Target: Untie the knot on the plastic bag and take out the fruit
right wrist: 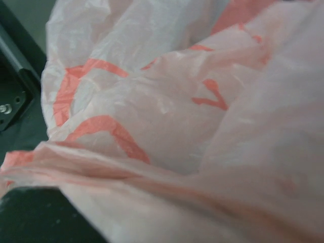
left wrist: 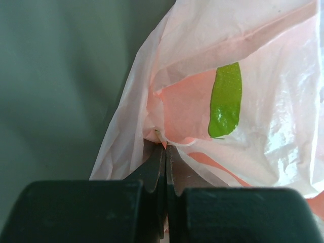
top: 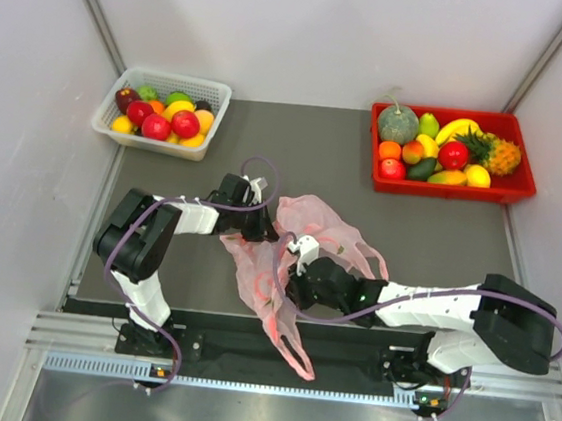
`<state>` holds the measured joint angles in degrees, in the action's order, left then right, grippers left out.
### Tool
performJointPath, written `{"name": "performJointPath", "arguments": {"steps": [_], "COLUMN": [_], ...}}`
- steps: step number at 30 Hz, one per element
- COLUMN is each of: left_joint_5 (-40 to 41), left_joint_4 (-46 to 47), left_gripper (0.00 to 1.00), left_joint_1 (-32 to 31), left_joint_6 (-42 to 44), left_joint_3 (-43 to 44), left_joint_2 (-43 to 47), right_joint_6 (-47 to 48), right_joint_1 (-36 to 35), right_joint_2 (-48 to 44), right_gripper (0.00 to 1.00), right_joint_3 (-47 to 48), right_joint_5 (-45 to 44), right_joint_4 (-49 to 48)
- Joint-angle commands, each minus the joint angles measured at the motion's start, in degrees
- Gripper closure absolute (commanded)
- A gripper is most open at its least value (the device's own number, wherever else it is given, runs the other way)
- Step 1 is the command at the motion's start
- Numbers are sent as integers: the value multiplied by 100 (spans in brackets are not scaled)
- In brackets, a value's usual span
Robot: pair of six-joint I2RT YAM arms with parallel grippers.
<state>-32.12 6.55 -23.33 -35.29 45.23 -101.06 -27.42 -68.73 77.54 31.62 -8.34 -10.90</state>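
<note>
Pinching a fold of the plastic bag (top: 337, 235), the left gripper (left wrist: 165, 148) has its two dark fingers pressed flat together, with thin film caught at their tips. Just beyond the tips the film opens into folds, and a green printed mark shows between them.

The bag lies crumpled on the dark table (top: 307, 153), at the middle of the near edge and between the two arms. One long pink strip (top: 292, 347) trails over that edge toward the arm bases. I cannot make out the knot in any view.

The right gripper (top: 300, 270) is closed, sitting against the bag's near side with film draped about it. Its wrist view is filled with pale pink film carrying red printed marks (right wrist: 101, 126), and its own fingers are hidden. I cannot tell whether film is caught between them.

A white basket (top: 184, 79) of mixed fruit sits at the table's far left corner. A red tray (top: 434, 189) at the far right corner holds more fruit, a grey-green melon (top: 397, 124) and a pineapple (top: 501, 155). Both are well apart from the bag.
</note>
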Motion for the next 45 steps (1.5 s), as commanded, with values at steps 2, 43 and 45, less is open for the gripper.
{"name": "performJointPath", "arguments": {"steps": [2, 43, 45], "left_joint_5": [57, 30, 30], "left_joint_4": [83, 163, 154], "left_gripper": [100, 100, 100], "left_joint_1": [4, -84, -84], "left_joint_6": [-13, -40, -31], "left_joint_3": [-146, -305, -313], "left_joint_2": [-134, -55, -28], "right_joint_6": [114, 940, 940], "right_joint_1": [-106, -194, -167], "right_joint_2": [191, 1818, 1460], "right_gripper": [100, 20, 40], "right_joint_3": [178, 1506, 1322], "right_joint_5": [816, -2033, -1961], "right_joint_4": [-1255, -747, -686]}}
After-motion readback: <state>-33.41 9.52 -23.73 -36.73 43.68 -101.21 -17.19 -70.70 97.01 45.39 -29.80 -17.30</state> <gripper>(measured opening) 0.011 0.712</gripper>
